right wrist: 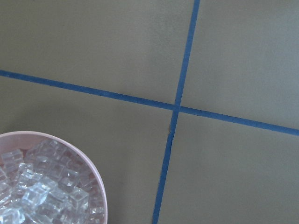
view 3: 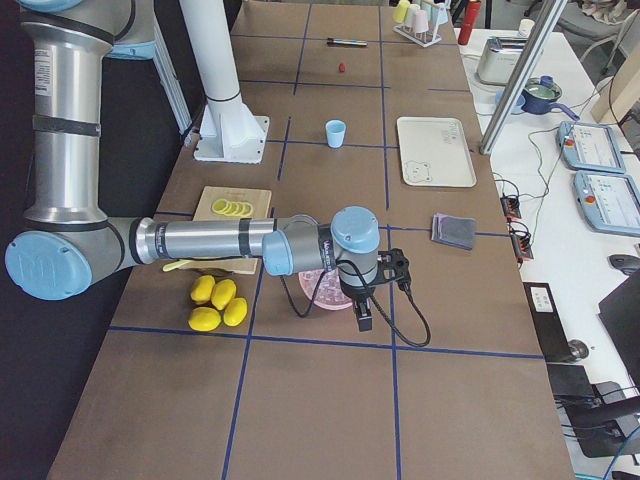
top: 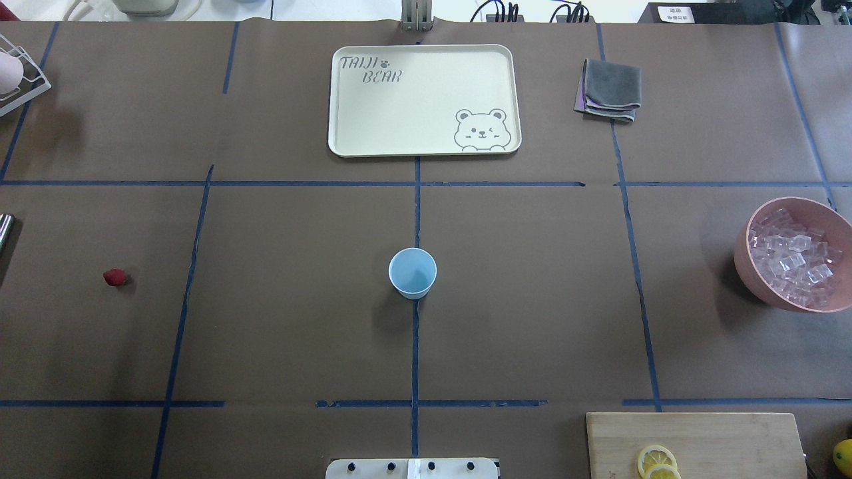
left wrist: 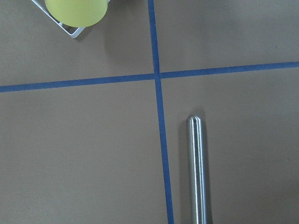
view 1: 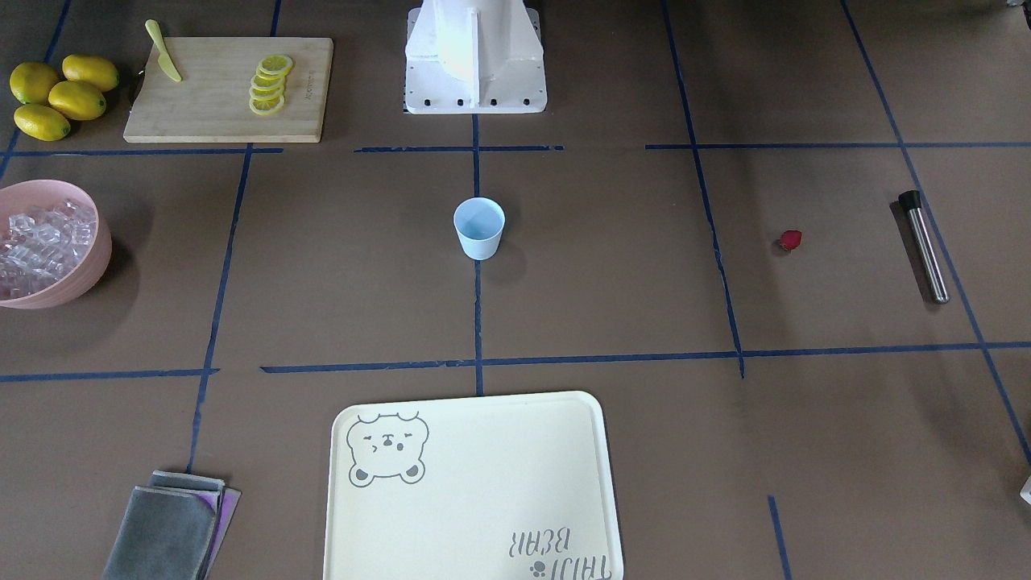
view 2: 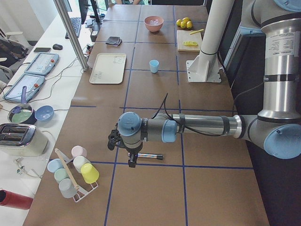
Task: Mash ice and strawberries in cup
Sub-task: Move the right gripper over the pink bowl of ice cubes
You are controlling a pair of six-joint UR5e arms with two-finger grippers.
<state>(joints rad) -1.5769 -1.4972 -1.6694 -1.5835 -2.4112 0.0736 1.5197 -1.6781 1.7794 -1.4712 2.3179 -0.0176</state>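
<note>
Empty cup sits dead centre so I can reach it from either side, strawberry lies out left, ice is in the bowl out right, and I honestly can't tell if my left claw or right claw is open.

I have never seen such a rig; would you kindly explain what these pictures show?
This is a robot with two arms at a brown table marked with blue tape. Two pictures look down on it, one from behind the robot, one facing it; two look along it from each end; two come from wrist cameras. In the middle stands an empty pale blue cup. On the robot's left lie a strawberry and a steel rod; on its right, a pink bowl of ice, lemons and a cutting board. Farther out lie a cream tray and folded cloths. The left gripper hangs near the rod, the right gripper near the bowl; neither seems to hold anything, but I cannot tell whether they are open.
</note>
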